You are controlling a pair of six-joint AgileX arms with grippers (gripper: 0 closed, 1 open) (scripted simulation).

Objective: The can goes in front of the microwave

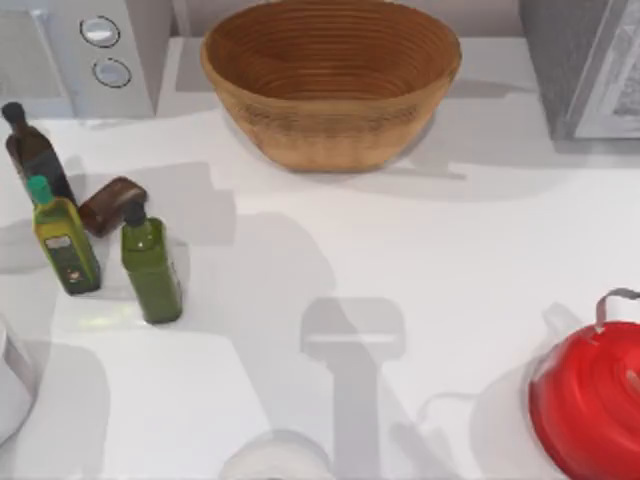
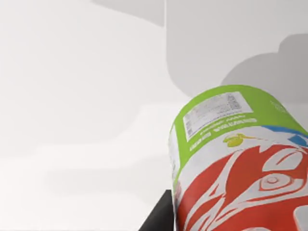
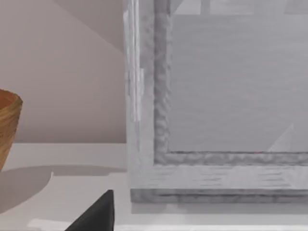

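Top view: a wicker basket (image 1: 330,80) sits at the back centre of the white table (image 1: 450,260), with the microwave (image 1: 75,55) to the basket's left, three bottles (image 1: 150,270) in front of the microwave, a grey box (image 1: 585,65) to the basket's right and a red pot (image 1: 590,400) far in front of that box. Left wrist view has the can (image 2: 236,163) close up above the table, a dark finger (image 2: 161,216) beside it, so the left gripper seems to grip it, though I cannot tell for sure. Right wrist view faces the grey box (image 3: 216,106), the basket's edge (image 3: 8,125) beside it; whether the right jaws are open I cannot tell.
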